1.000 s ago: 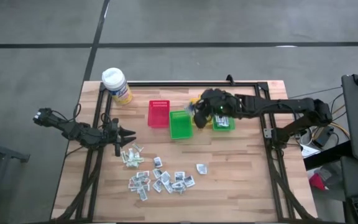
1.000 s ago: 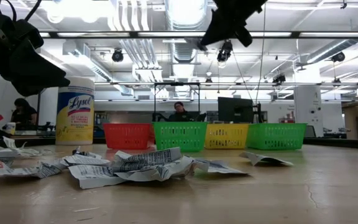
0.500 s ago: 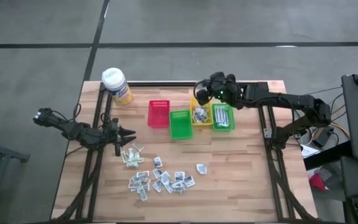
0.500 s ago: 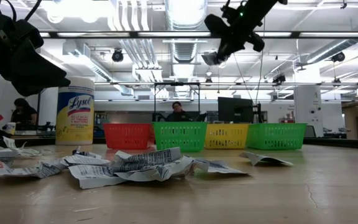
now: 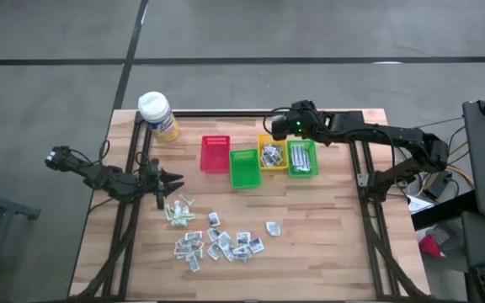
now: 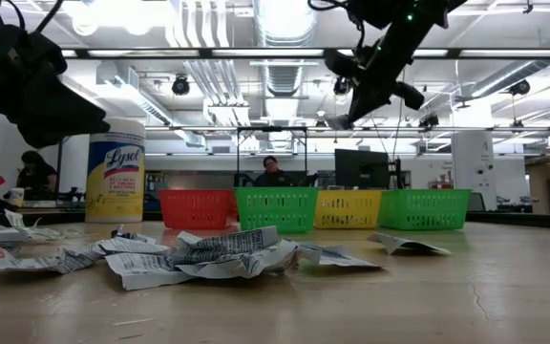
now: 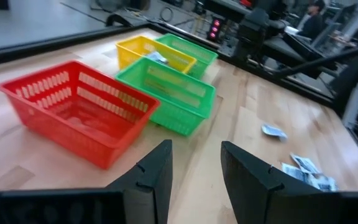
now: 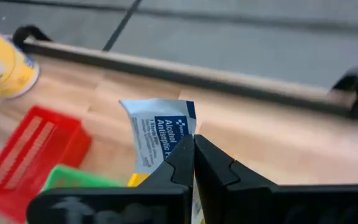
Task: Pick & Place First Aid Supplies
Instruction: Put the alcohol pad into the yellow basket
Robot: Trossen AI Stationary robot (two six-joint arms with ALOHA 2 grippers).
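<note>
We count four small bins in a row: one red bin [image 5: 215, 153], two green, the larger green bin [image 5: 244, 167] and the far green bin [image 5: 301, 158], and one yellow bin [image 5: 269, 156]. One wipes canister [image 5: 158, 116] stands alone. Loose packets [image 5: 217, 240] number roughly twenty; too small to count exactly. One packet [image 8: 160, 134] sits pinched in the right gripper [image 8: 193, 149].

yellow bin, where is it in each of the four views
High view: the yellow bin sits between two green bins.
Low view: third bin from the left, under the raised right gripper.
Left wrist view: farthest back, behind the near green bin.
Right wrist view: only a yellow sliver beside the fingers.
Shared landmark: the red bin.
</note>
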